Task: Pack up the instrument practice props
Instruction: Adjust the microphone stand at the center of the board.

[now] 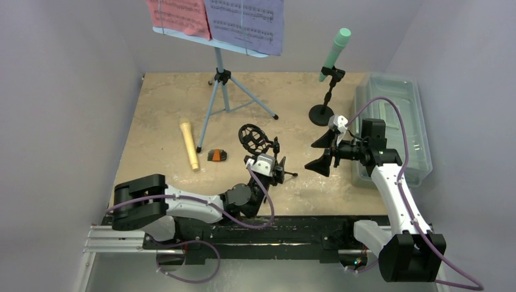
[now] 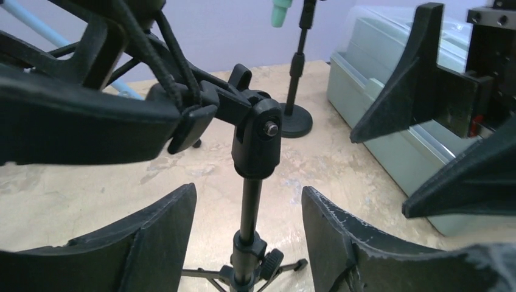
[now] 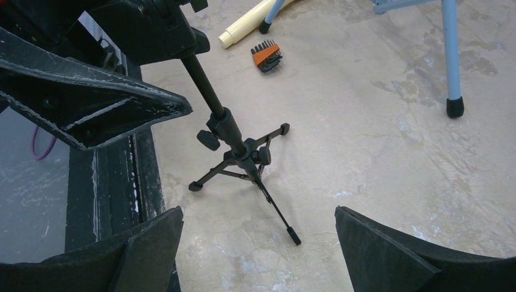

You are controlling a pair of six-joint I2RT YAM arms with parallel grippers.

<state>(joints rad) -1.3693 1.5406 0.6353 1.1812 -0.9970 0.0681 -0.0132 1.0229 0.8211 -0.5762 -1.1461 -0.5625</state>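
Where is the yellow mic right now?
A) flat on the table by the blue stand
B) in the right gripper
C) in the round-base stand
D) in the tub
A: the yellow mic lies flat on the table beside a leg of the blue stand.

No words, brands or numbers can be read. The pink paper sheet-music page [image 1: 179, 15] and purple paper sheet-music page [image 1: 246, 24] carry printed staves, too small to make out.

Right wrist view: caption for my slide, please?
Open right claw hovers above a small black microphone tripod standing on the table.
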